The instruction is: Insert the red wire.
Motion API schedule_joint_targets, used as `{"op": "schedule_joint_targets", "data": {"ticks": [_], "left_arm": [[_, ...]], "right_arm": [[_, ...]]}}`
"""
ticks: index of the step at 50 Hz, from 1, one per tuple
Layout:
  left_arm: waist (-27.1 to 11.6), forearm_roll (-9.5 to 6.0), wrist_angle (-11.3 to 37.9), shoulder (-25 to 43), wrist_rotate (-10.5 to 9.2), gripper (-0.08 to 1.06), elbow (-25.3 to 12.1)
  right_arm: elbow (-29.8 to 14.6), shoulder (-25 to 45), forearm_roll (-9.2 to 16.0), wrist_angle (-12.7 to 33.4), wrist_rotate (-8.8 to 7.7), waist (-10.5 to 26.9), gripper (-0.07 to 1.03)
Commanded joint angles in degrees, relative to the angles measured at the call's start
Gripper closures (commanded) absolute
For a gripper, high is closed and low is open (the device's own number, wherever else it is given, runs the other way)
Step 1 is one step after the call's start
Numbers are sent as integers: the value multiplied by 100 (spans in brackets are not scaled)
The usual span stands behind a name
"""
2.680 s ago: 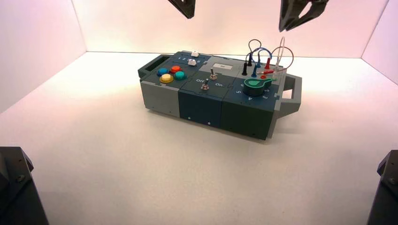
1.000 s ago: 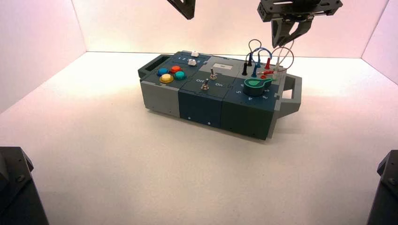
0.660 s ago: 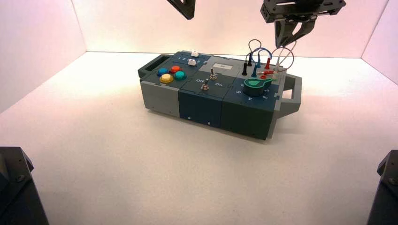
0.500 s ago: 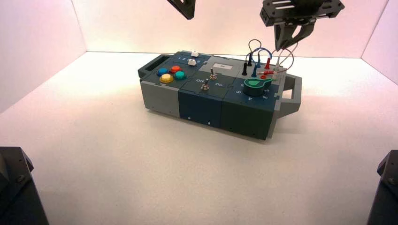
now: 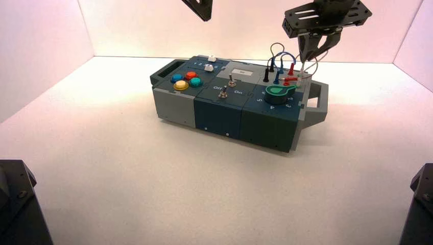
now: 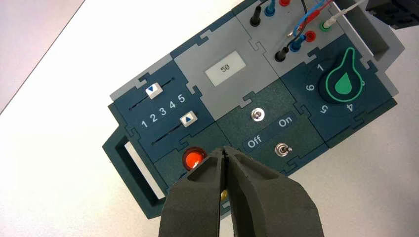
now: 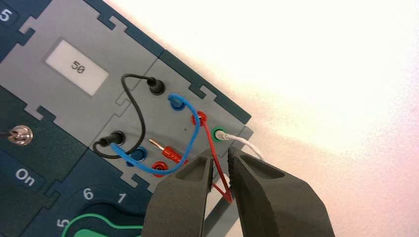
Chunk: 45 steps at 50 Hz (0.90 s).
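The red wire (image 7: 217, 163), one plug seated near the box's (image 5: 217, 109) far right corner, is straddled by the right gripper's (image 7: 221, 154) parted fingers, the left gripper (image 6: 225, 150) being parked closed above the box's left end; its loose red plug (image 7: 172, 154) must apparently be grasped next.

From my high view I see a pale worktop (image 5: 153, 194) running back to a straight dark line where it meets the rear wall (image 5: 245, 30). I count 3 walls: the rear one, 1 on the left (image 5: 35, 56) and 1 on the right (image 5: 416, 56), all whitish with a pink tint. The light is bright, washing the far strip of the surface nearly white, while the near part looks duller and warmer.
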Motion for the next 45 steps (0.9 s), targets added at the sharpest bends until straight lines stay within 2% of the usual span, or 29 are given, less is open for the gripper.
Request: {"op": "schedule_joint_targets", "data": {"ticks": [1,6,27,35,45], "left_arm": [[-26,9,-35,-44,18,101,-88],[-26,9,-35,-26,18,101,-88],[-26,9,-35,35,26,101,-123],[-18,18,-35,35,18,101,-123],[-26,9,-35,35,26,101,-123]], "right_arm": [[-132,-97,-88,44,0,-185,78],[-88,-132,-88,70,-9,-281,78],[-79,-167,-79,211,0,-290,78],[-44,-237,-88,211,0,-281,97],[-53,-431,-79,185,0,-264,99]]}}
